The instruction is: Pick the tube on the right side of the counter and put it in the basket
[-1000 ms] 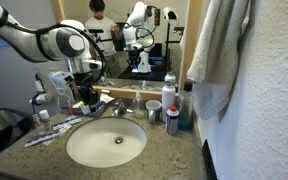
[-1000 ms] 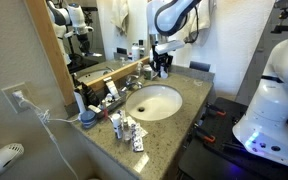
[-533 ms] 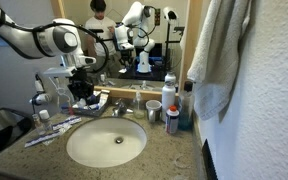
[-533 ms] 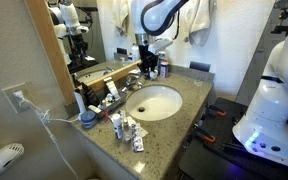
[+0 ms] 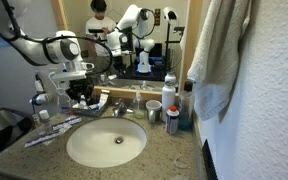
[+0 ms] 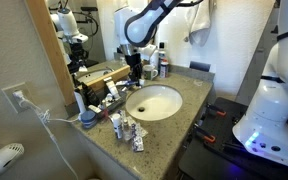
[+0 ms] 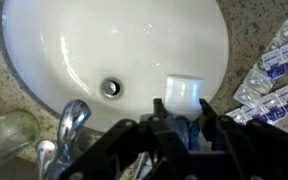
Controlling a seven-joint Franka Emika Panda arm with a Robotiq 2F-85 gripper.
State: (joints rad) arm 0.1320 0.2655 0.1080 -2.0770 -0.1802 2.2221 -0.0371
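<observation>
Where the wrist view looks down on the white sink basin [image 7: 134, 40], your claw [image 7: 184, 112] enters from the lower edge, pinching the tube [image 7: 184, 90] between its dark fingers [image 7: 160, 108]. The tube's white end juts out over the near wall of the basin, to the right of the drain [image 7: 111, 87]; its blue part sits deeper between the fingers, and no print on it can be read. The chrome faucet [image 7: 72, 120] stands left of the claw. To the right, on the speckled table [image 7: 246, 30], lie flat clear packets [image 7: 276, 65] with blue labels whose writing is too small to read.

In an exterior view, the claw [image 5: 81, 95] hangs over the far left rim of the basin, just above the low dark basket [image 5: 94, 103]. Long white-and-blue items [image 5: 54, 128] lie on the near left of the table, a white cup [image 5: 152, 108] and a red-capped can [image 5: 169, 95] stand on the right, and a pale towel [image 5: 219, 50] hangs at the far right. No label is legible there.
</observation>
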